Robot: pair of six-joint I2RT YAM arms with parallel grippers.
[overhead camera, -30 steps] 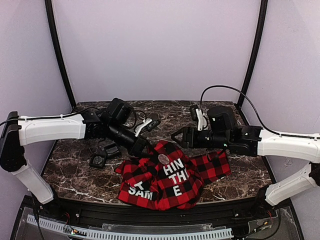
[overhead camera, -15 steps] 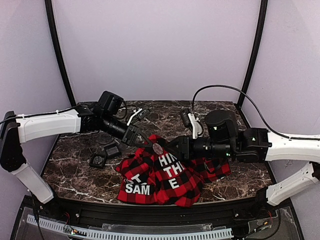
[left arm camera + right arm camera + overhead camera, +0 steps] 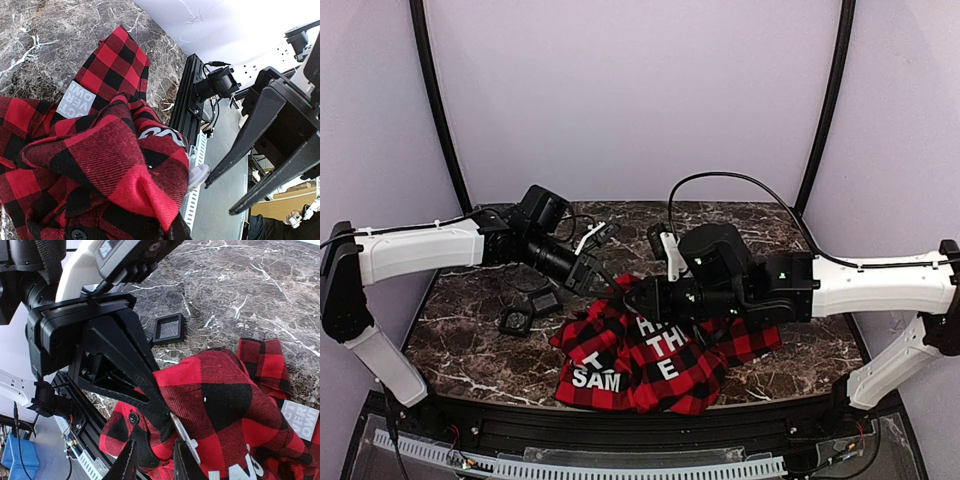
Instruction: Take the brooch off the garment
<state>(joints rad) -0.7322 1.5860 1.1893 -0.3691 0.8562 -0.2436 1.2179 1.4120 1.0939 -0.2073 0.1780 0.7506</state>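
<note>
The red-and-black plaid garment point(image 3: 660, 350) lies at the table's front middle, one fold pulled up. My left gripper point(image 3: 608, 287) is shut on that fold; its black fingers point(image 3: 125, 375) pinch the cloth in the right wrist view. The brooch point(image 3: 198, 175), a small pale disc, sticks out from the fold's edge just past the pinch and shows edge-on point(image 3: 184, 439) in the right wrist view. My right gripper point(image 3: 155, 452) is close against it with jaws narrowly apart. One fingertip point(image 3: 212, 179) touches the disc's rim; the other stands clear of it. The top view hides the brooch.
Two small black square frames point(image 3: 542, 300) point(image 3: 515, 322) lie on the marble table point(image 3: 470, 350) left of the garment; one point(image 3: 169, 328) shows beyond the left gripper. A black rail point(image 3: 192, 100) runs along the table's front edge. The two grippers are nearly touching.
My right arm has swung left until its fingers meet the lifted fold, and its jaws have narrowed. The left gripper drew the fold up and back, then held still.
</note>
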